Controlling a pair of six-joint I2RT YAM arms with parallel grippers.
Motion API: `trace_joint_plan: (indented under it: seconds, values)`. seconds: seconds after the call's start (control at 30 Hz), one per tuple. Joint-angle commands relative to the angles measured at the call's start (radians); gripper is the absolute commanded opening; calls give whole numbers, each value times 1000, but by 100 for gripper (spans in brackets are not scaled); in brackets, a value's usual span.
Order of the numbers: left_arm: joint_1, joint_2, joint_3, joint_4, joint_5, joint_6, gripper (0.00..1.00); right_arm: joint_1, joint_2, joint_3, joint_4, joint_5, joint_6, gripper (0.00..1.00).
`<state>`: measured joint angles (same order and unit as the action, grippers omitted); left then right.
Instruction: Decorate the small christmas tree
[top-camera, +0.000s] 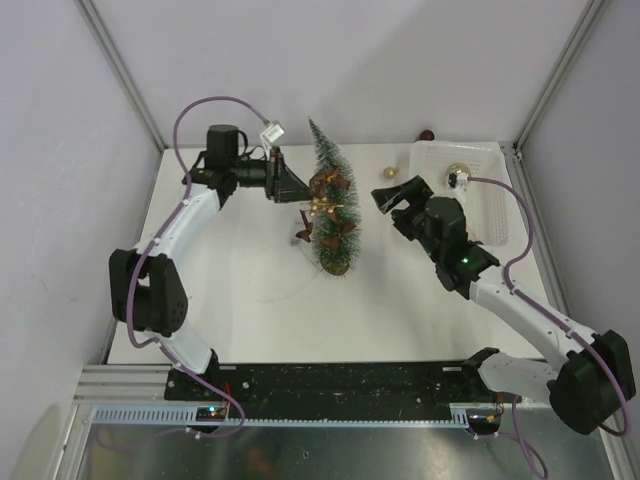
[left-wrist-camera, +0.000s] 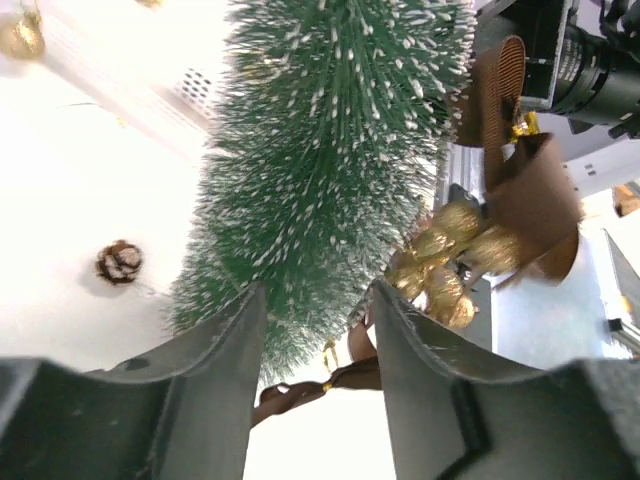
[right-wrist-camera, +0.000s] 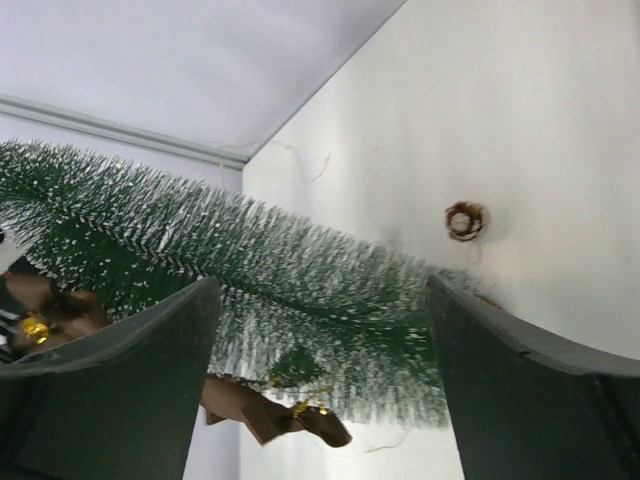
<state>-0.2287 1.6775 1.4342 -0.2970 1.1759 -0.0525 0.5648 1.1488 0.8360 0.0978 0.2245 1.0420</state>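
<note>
The small christmas tree (top-camera: 330, 165) stands at the back middle of the table on its wooden base (top-camera: 337, 266). Brown ribbon bows (top-camera: 331, 184) and a gold ornament (top-camera: 321, 207) hang on it. Another brown bow (top-camera: 305, 232) sits at its lower left. My left gripper (top-camera: 298, 188) is open and empty, close against the tree's left side. In the left wrist view (left-wrist-camera: 318, 295) the tree (left-wrist-camera: 330, 150) and a bow (left-wrist-camera: 300, 395) show between the fingers. My right gripper (top-camera: 385, 195) is open and empty, just right of the tree; it faces the tree (right-wrist-camera: 230, 270) in the right wrist view (right-wrist-camera: 322, 290).
A white mesh basket (top-camera: 495, 150) with an ornament (top-camera: 460, 178) stands at the back right. A gold ball (top-camera: 390, 174) lies left of it. A dark brown ball lies by the back wall. Side walls close in the table.
</note>
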Motion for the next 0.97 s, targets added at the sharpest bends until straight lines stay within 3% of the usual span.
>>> trace_joint_plan:
  seconds: [0.0, 0.1, 0.2, 0.37, 0.63, 0.77, 0.93]
  values:
    - [85, -103, -28, 17, 14, -26, 60, -43, -80, -10, -137, 52, -106, 91]
    - [122, -150, -77, 8, -15, -11, 88, -90, -126, -20, -204, 28, -161, 97]
    - [150, -188, -116, -29, -92, 26, 98, -150, -168, -22, -267, 5, -217, 99]
    - [187, -228, -163, -99, -275, 86, 100, -236, -208, -18, -341, -27, -306, 99]
    - [214, -215, -210, -185, -704, 109, 100, -342, -161, 17, -451, -136, -407, 99]
    - [221, -234, -264, -187, -793, 154, 100, -355, -186, 19, -454, -149, -432, 99]
    - [259, -266, -306, -177, -782, 196, 100, -360, -215, 19, -473, -100, -460, 99]
